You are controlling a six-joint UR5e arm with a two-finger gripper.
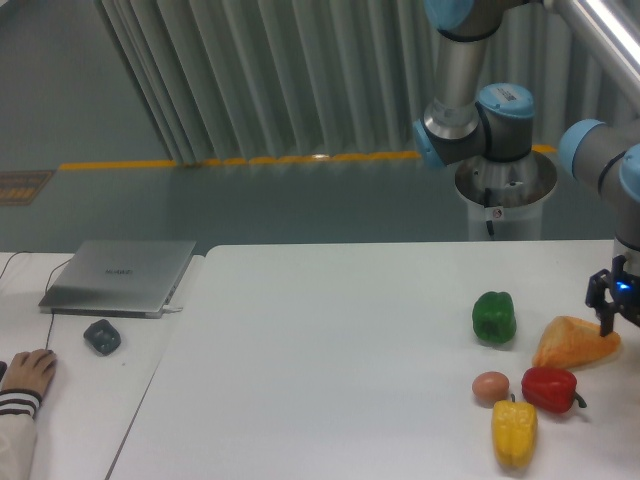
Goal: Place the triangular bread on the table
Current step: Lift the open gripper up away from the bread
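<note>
**Camera view: bread at the table's right edge, release risk**

The table (330,340) is being shown as a wide white top, with the arm being seen at the far right. The triangular bread (575,344) is lying on the table near the right edge, just behind the red pepper (549,388). The gripper (612,322) is being held over the bread's right end, dark fingers (607,321) apart; whether contact with the crust is being made cannot be told, and part of the gripper is being cut off by the frame edge.

Risks, as judged:
- Bread being dragged or tipped off the right edge if the fingers are, or come to be, touching it and are then lifted while the glossy crust is sticking.
- Bread being pushed into the red pepper, which is nearly touching it.
- The green pepper (494,317), yellow pepper (514,433) and egg (490,387) are being seen as clear of the gripper; the egg could be set rolling by a shunted pepper.
</note>
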